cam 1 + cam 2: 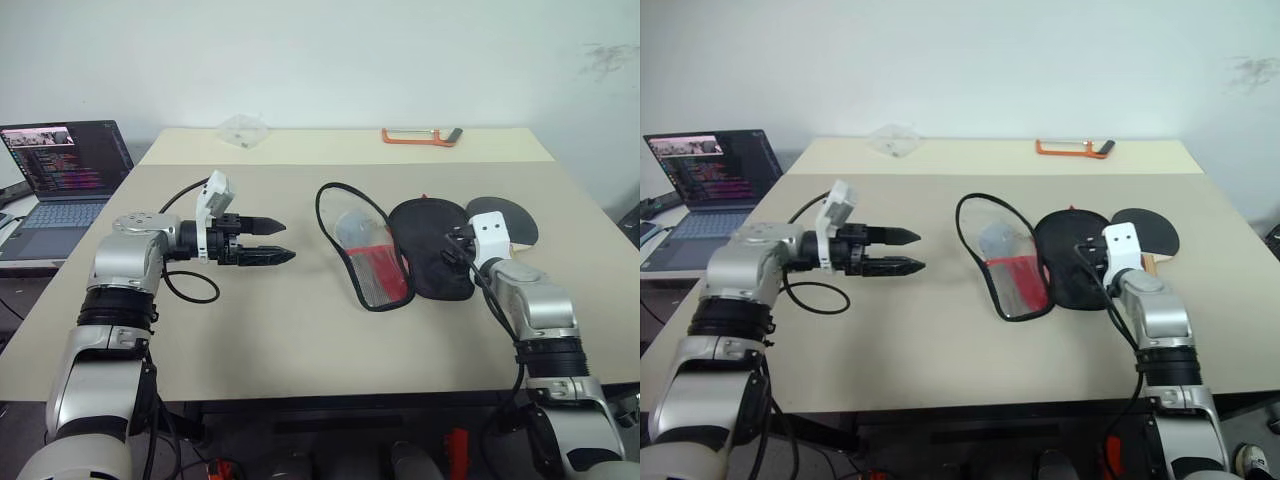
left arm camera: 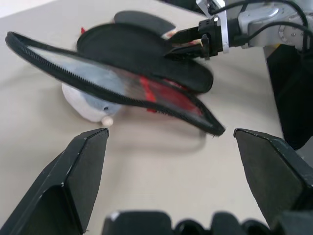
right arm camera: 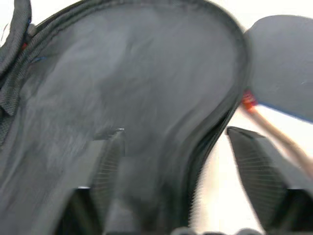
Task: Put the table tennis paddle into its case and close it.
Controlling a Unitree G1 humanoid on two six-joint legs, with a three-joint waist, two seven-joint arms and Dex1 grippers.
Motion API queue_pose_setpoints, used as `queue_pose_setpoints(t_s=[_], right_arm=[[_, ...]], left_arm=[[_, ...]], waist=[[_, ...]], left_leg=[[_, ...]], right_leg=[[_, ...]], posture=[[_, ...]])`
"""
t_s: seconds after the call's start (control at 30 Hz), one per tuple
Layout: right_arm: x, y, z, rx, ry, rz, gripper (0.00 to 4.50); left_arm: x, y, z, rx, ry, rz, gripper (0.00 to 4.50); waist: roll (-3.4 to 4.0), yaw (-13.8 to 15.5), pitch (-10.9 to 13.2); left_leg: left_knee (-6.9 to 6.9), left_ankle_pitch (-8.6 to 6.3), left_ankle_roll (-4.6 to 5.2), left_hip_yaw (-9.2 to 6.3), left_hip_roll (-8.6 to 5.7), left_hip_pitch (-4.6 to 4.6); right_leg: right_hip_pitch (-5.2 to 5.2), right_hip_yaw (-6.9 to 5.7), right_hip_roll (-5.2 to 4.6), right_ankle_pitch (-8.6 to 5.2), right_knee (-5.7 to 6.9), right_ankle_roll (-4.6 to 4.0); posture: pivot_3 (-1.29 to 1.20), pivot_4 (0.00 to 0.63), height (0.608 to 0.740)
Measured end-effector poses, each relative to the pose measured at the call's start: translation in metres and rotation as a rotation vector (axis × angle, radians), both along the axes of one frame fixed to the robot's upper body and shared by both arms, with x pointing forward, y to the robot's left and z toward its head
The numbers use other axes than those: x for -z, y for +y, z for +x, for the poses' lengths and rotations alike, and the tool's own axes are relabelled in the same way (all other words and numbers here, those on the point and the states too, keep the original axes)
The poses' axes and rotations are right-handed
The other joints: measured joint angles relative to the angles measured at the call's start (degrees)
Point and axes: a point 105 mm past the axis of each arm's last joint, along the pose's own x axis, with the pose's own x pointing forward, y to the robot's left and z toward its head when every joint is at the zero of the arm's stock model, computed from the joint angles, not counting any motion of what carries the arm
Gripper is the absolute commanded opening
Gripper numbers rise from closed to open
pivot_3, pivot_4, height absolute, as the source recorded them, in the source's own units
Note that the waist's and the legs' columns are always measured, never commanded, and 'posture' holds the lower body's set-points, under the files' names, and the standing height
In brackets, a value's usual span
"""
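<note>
— Where's the paddle-shaped black fabric case [image 1: 430, 248] from where you stand?

— In the middle of the beige table [image 1: 300, 330], lying unzipped and spread open. One half with the clear panel and red lower part [image 1: 365, 255] lies on the left; the black half lies on the right.

— And the table tennis paddle with the round black rubber face [image 1: 505, 218]?

— On the table just right of the case, partly tucked behind the black half, with its light wooden handle pointing toward the near side.

— What are the arms doing?

— The left gripper [image 1: 272, 242] hovers well left of the case, pointing right at it, fingers spread with nothing between them. The right gripper [image 1: 1087, 262] is at the near right edge of the black half; its fingers [image 3: 257, 171] stand wide, straddling that edge without clamping it.

— Anything else around?

— An open laptop [image 1: 62, 175] far left, an orange-framed hacksaw [image 1: 420, 136] and a clear plastic bag [image 1: 243, 129] at the far edge.
</note>
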Motion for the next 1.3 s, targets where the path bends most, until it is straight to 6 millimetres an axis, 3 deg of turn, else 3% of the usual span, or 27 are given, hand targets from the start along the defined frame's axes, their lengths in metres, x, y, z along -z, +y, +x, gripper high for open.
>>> queue_pose_setpoints(t_s=[0.17, 0.3, 0.4, 0.53, 0.7, 0.87, 1.03, 1.13, 1.3], right_arm=[[-0.032, -0.006, -0.013, -0.029, -0.058, 0.040, 4.47], [-0.042, -0.041, -0.016, 0.112, -0.085, 0.050, 4.47], [-0.029, -0.064, -0.010, 0.219, -0.029, 0.057, 4.47], [-0.007, -0.075, 0.002, 0.264, 0.054, 0.085, 4.47], [0.005, -0.086, 0.014, 0.299, 0.101, 0.080, 4.47], [0.025, -0.088, 0.021, 0.300, 0.158, 0.074, 4.47], [0.026, -0.088, 0.027, 0.299, 0.159, 0.096, 4.47], [0.026, -0.088, 0.029, 0.306, 0.155, 0.104, 3.89], [0.027, -0.089, 0.031, 0.321, 0.154, 0.116, 2.31]], left_arm=[[-0.006, -0.003, -0.008, 0.025, -0.033, -0.024, 4.50], [-0.012, -0.006, -0.012, 0.037, -0.140, 0.019, 4.50], [-0.020, -0.020, -0.015, 0.079, -0.220, 0.019, 4.50], [-0.020, -0.032, -0.017, 0.119, -0.233, 0.017, 4.50], [-0.020, -0.035, -0.017, 0.129, -0.245, 0.025, 4.50], [-0.019, -0.036, -0.017, 0.136, -0.242, 0.037, 4.50], [-0.018, -0.036, -0.016, 0.129, -0.232, 0.037, 4.50], [-0.018, -0.036, -0.016, 0.122, -0.224, 0.037, 4.50], [-0.019, -0.035, -0.015, 0.109, -0.226, 0.042, 4.50]], waist=[[0.02, 0.1, 0.0], [0.01, 0.5, 0.0], [0.02, 0.7, 0.0], [0.03, 0.3, 0.0], [0.06, 0.1, 0.0], [0.07, 0.1, 0.0], [0.07, -0.1, 0.0], [0.07, -0.1, 0.0], [0.07, 0.0, 0.0]], left_leg=[[-0.01, -0.01, 0.01, -0.01, 0.02, 0.00], [-0.01, 0.00, 0.01, 0.00, 0.00, 0.01], [-0.01, 0.00, 0.01, 0.02, 0.01, 0.03], [-0.04, 0.00, 0.01, 0.10, 0.02, 0.03], [-0.06, 0.00, 0.01, 0.11, 0.03, 0.02], [-0.07, 0.00, 0.01, 0.12, 0.03, 0.02], [-0.05, 0.01, 0.00, 0.12, 0.04, 0.04], [-0.04, 0.01, 0.00, 0.12, 0.04, 0.04], [-0.03, 0.01, 0.00, 0.11, 0.03, 0.04]], right_leg=[[0.01, -0.01, 0.00, 0.00, -0.01, 0.00], [0.06, -0.02, -0.02, 0.00, -0.06, 0.00], [0.08, -0.02, -0.03, 0.01, -0.05, -0.01], [0.05, 0.03, -0.03, 0.01, -0.04, -0.01], [0.05, 0.02, -0.03, 0.01, -0.10, -0.01], [0.06, 0.02, -0.03, 0.01, -0.12, -0.01], [0.08, 0.02, -0.02, 0.01, -0.11, 0.00], [0.10, 0.03, -0.02, 0.02, -0.11, 0.01], [0.11, 0.02, -0.02, 0.03, -0.13, 0.02]], posture=[[0.00, 0.150, 0.740], [0.00, 0.150, 0.740], [0.00, 0.150, 0.740], [0.00, 0.150, 0.740], [0.00, 0.150, 0.740], [0.00, 0.150, 0.740], [0.00, 0.150, 0.740], [0.00, 0.150, 0.740], [0.00, 0.150, 0.740]])
